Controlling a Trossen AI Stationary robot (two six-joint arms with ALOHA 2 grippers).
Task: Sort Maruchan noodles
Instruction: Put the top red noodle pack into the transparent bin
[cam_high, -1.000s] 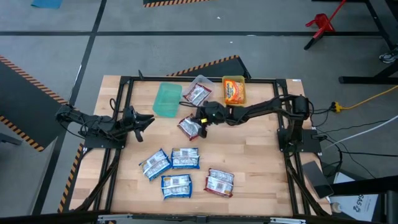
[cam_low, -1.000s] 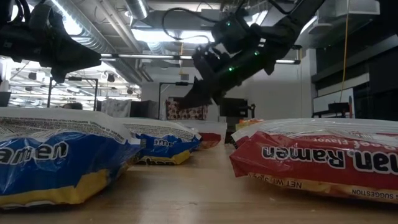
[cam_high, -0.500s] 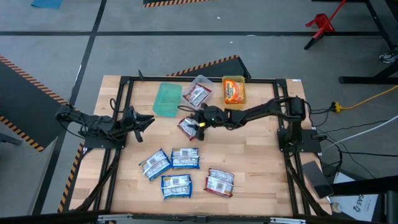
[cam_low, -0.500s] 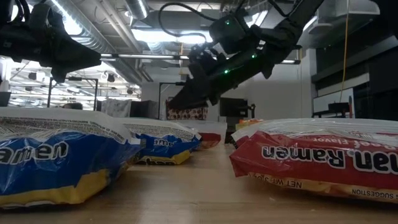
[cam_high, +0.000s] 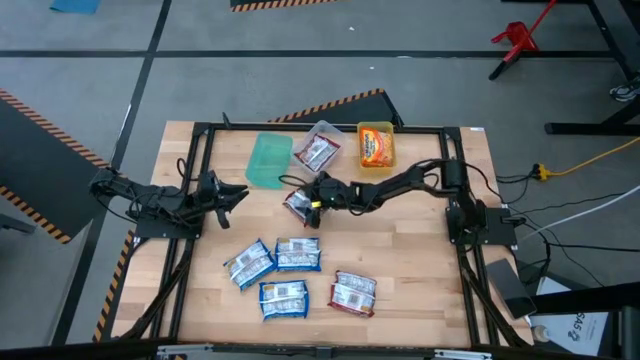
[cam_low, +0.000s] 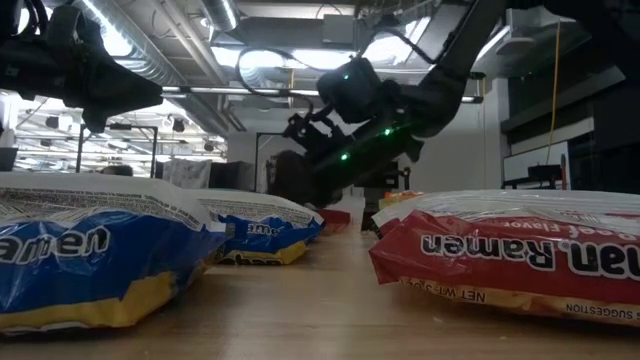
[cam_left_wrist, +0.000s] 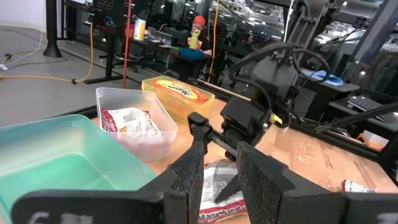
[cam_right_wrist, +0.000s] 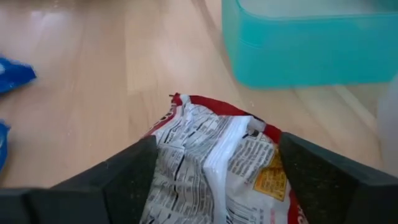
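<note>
From above you see the right gripper (cam_high: 308, 203) low over a red noodle packet (cam_high: 299, 204) lying mid-counter just near the green bin (cam_high: 268, 160), and its wrist view shows the jaws spread either side of this light, crinkly, slippery packet (cam_right_wrist: 217, 168), so pinch across its stiffer middle.

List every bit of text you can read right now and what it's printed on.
"Ramen" (seen upside down), with "NET WT" and "SUGGESTION" in small print below it: red packet, low view.
"...amen", start cut off: blue packet, low view.
"Maruchan", partly visible: red packet by the right gripper.
Fine print on that packet's back: too small to read.
Orange packet in the yellow bin: lettering blurred.
Packet in the clear bin: print unreadable.
</note>
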